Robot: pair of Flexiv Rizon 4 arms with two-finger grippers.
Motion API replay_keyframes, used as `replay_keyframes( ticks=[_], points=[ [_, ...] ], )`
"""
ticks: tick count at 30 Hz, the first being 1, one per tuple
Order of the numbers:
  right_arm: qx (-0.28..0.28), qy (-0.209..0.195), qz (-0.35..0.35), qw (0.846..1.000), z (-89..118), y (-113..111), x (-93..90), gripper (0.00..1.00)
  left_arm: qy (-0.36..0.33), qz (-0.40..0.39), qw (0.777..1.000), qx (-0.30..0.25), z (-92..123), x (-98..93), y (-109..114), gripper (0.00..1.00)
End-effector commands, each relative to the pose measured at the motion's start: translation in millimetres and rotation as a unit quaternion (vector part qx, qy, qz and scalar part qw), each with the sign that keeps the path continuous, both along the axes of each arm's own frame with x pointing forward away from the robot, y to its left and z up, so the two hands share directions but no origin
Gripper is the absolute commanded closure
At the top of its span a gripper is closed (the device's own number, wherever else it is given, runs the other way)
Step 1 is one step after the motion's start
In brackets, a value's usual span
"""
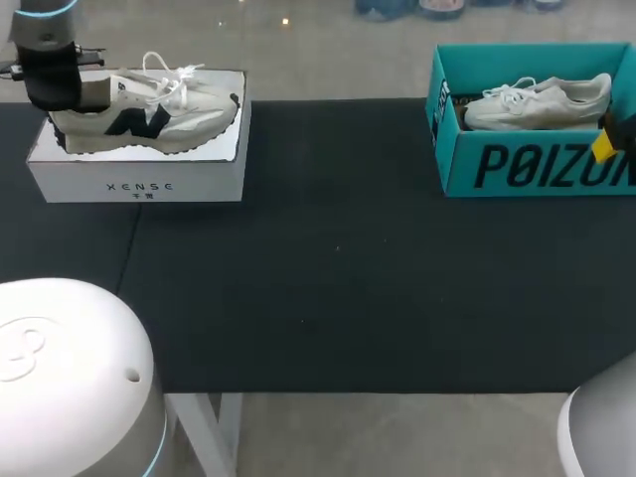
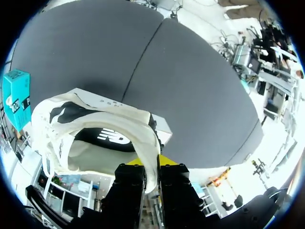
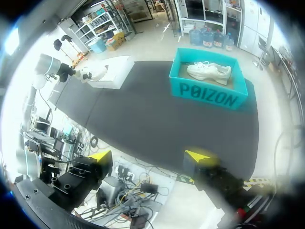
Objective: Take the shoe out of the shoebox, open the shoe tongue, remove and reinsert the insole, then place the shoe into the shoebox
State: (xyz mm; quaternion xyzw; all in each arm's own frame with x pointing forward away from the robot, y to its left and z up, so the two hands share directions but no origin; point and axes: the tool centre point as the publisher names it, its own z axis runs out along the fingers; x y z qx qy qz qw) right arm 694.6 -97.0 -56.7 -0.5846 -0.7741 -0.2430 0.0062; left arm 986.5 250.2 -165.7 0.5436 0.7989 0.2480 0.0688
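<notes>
Nearest the camera it's just bare black table (image 1: 338,288) across the middle of the frame. Further back, upper left, the shoe (image 1: 159,114) is held in the air above a white box (image 1: 139,184), so it's out in the open. The left gripper (image 2: 151,167) is pinching the heel collar, one finger inside and one outside. The insole (image 2: 102,138) looks seated in the shoe. I can't tell if it's been out and back, or if the tongue is open. Upper right, the teal shoebox (image 1: 537,169) holds a second shoe (image 1: 542,102). The right gripper (image 3: 150,160) is spread wide with nothing in it, at the right edge by the shoebox. My guess is boxing the shoe is what's left, at least.
</notes>
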Motion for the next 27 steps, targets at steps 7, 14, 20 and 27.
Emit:
replay_keyframes(
  ticks=[7, 14, 20, 27],
  points=[
    [-0.001, 0.003, 0.000, 1.000, 0.6, 1.0, 2.7, 0.00, 0.017, -0.022, 0.999, 0.016, -13.3, 44.2, 33.8, 1.00],
    [-0.001, 0.003, 0.000, 1.000, 0.6, 1.0, 2.7, 0.00, 0.022, -0.013, 0.999, 0.027, -26.5, 68.9, 48.8, 1.00],
    [-0.001, 0.003, 0.000, 1.000, 0.6, 1.0, 2.7, 0.00, 0.033, -0.026, 0.999, 0.026, -42.8, 85.4, 54.6, 1.00],
    [-0.001, 0.003, 0.000, 1.000, 0.6, 1.0, 2.7, 0.00, 0.040, -0.054, 0.997, 0.024, -64.2, 98.7, 52.0, 1.00]
  ],
)
